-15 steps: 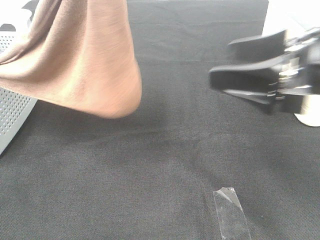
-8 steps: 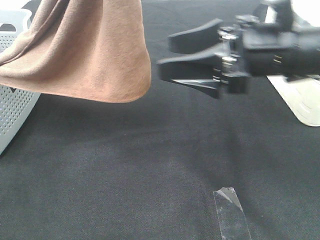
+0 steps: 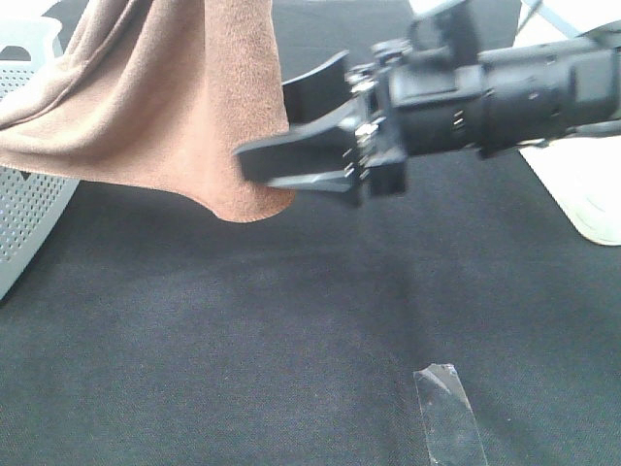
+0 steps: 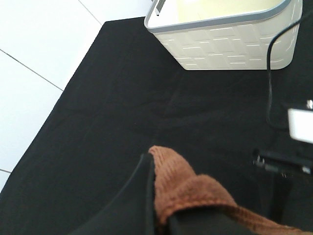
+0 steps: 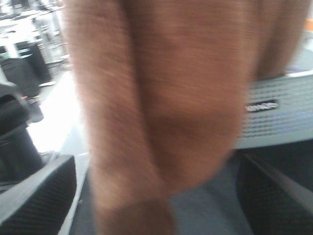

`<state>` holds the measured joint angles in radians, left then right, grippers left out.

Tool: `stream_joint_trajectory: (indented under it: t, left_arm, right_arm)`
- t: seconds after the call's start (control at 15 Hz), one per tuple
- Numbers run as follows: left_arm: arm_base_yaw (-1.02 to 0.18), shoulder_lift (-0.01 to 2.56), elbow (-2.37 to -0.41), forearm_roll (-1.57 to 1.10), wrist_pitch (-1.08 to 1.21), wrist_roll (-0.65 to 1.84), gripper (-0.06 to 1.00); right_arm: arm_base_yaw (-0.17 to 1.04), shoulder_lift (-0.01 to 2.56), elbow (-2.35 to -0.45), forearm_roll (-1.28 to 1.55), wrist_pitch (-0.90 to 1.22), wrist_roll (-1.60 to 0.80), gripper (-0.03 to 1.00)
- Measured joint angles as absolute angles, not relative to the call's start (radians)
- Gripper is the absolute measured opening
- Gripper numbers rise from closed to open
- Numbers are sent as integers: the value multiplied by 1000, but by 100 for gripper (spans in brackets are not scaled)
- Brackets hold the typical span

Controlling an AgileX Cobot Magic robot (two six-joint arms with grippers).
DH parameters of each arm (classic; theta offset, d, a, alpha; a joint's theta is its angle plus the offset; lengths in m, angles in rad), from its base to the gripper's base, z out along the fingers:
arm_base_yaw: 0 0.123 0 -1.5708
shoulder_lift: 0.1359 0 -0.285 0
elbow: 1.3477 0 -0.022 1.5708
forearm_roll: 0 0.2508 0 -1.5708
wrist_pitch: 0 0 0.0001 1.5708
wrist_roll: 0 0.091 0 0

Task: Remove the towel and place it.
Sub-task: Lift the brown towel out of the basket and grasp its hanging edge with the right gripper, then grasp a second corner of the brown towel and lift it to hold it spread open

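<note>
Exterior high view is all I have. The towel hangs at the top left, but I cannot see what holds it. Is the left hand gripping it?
Observer: Yes. In the left wrist view the left hand is shut on a fold of the towel.
Operator: And the right hand, does it have the towel?
Observer: Not yet. In the right wrist view the right hand is open, and the towel hangs between its two fingers.
Operator: Is there a container that I do not see?
Observer: The left wrist view shows a white basket with a grey rim, standing on the black cloth, apart from the towel.
</note>
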<state>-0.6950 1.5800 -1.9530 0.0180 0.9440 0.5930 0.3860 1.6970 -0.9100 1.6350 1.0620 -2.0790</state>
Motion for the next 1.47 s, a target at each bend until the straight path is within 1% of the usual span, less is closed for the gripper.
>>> stream_joint_trajectory:
  t: [0.13, 0.2, 0.33, 0.4, 0.47, 0.53, 0.67, 0.87, 1.0, 1.13, 1.27, 1.33, 1.47]
  left_arm:
    - [-695, 1585, -1953, 16, 944, 593, 0]
    - [-695, 1591, -1953, 15, 944, 593, 0]
    - [-695, 1595, -1953, 15, 944, 593, 0]
    - [-695, 1595, -1953, 24, 944, 592, 0]
    - [-695, 1595, -1953, 36, 944, 591, 0]
    - [-695, 1595, -1953, 36, 944, 591, 0]
    - [-695, 1595, -1953, 62, 945, 591, 0]
    - [-695, 1595, -1953, 118, 970, 564, 0]
    - [-695, 1595, -1953, 133, 1006, 552, 0]
    - [-695, 1595, -1953, 133, 1030, 551, 0]
    - [-695, 1595, -1953, 137, 1105, 551, 0]
    - [-695, 1595, -1953, 137, 1105, 551, 0]
    - [-695, 1595, -1953, 145, 1133, 551, 0]
  right_arm:
    - [403, 1697, -910, 1633, 1055, -2079, 81]
    - [409, 1697, -910, 1632, 1055, -2075, 80]
    - [411, 1697, -910, 1622, 1051, -2071, 72]
    - [411, 1697, -910, 1617, 1050, -2057, 57]
    - [411, 1697, -910, 1612, 1042, -2052, 49]
    - [411, 1697, -910, 1612, 1042, -2052, 49]
    - [411, 1697, -910, 1606, 1011, -2040, 35]
    - [411, 1697, -910, 1601, 999, -2030, 17]
    - [411, 1697, -910, 1592, 999, -2019, 0]
    - [411, 1697, -910, 1592, 998, -2012, 0]
    - [411, 1696, -913, 1617, 924, -1841, 0]
    - [411, 1696, -913, 1617, 924, -1841, 0]
    - [411, 1661, -960, 1477, 839, -1627, 0]
